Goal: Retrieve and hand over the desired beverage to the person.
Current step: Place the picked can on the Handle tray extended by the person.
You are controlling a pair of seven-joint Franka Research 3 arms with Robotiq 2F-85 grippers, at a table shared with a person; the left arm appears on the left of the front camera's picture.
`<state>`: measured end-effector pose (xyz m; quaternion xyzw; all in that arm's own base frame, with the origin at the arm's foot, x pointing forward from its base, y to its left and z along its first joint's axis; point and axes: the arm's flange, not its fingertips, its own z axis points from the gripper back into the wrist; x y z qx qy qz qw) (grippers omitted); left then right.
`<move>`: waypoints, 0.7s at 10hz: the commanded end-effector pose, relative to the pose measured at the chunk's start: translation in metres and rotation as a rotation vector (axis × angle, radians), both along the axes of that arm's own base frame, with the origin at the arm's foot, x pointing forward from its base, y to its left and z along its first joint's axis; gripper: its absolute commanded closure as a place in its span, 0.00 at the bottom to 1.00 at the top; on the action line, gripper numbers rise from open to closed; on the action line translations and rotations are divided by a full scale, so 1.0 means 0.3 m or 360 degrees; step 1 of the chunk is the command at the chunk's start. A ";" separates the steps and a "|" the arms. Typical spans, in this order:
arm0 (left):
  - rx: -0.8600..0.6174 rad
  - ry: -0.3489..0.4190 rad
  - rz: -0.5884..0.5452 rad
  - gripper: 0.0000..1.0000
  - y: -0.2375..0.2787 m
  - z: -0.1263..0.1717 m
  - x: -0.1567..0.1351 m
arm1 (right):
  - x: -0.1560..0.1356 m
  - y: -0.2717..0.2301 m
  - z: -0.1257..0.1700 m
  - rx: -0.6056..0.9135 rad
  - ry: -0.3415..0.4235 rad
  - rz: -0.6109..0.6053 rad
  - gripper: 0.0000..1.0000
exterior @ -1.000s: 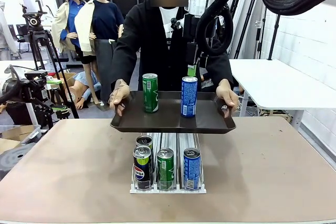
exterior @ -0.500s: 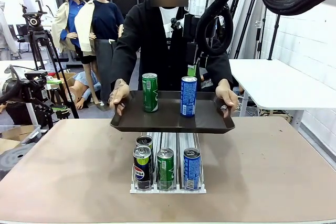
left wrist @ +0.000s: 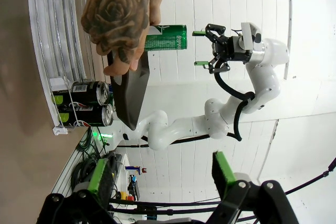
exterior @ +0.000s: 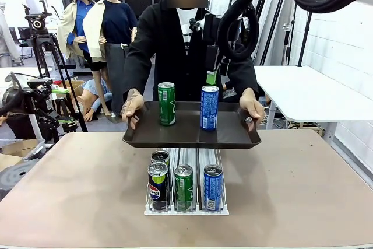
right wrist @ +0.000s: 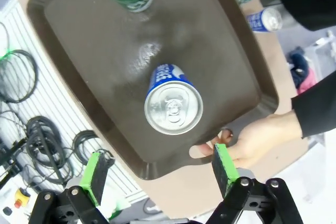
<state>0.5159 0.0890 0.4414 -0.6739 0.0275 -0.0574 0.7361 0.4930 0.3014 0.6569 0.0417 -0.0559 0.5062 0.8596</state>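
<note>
The person (exterior: 185, 39) stands at the far side and holds a dark tray (exterior: 233, 135) level over the table with both hands. On the tray stand a green can (exterior: 166, 103) and a blue can (exterior: 209, 107). My right gripper (exterior: 212, 80) hangs open just above the blue can. In the right wrist view the blue can (right wrist: 173, 106) lies ahead of the right gripper (right wrist: 160, 169), with nothing between its fingers. My left gripper (left wrist: 160, 174) is open and empty, well off to the side of the tray (left wrist: 131, 98) and the green can (left wrist: 165, 37).
A clear rack (exterior: 186, 208) on the table under the tray holds several cans: a dark cola can (exterior: 157, 182), a green one (exterior: 183, 186) and a blue one (exterior: 213, 186). A camera tripod (exterior: 41, 45) stands at the left. A white table (exterior: 309, 94) is at the right.
</note>
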 end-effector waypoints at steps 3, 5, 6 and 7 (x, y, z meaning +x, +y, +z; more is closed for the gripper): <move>0.0017 -0.0006 0.0007 0.00 0.003 0.004 -0.001 | -0.065 -0.203 -0.097 0.0433 0.0191 0.0054 0.00; 0.0017 -0.0006 0.0007 0.00 0.003 0.004 -0.001 | -0.100 -0.315 -0.141 0.0530 0.0226 -0.0080 0.00; 0.0017 -0.0006 0.0007 0.00 0.003 0.004 -0.001 | -0.120 -0.371 -0.163 0.0604 0.0244 -0.0139 0.00; 0.0017 -0.0006 0.0007 0.00 0.003 0.004 -0.001 | -0.145 -0.423 -0.172 0.0679 0.0241 -0.0210 0.00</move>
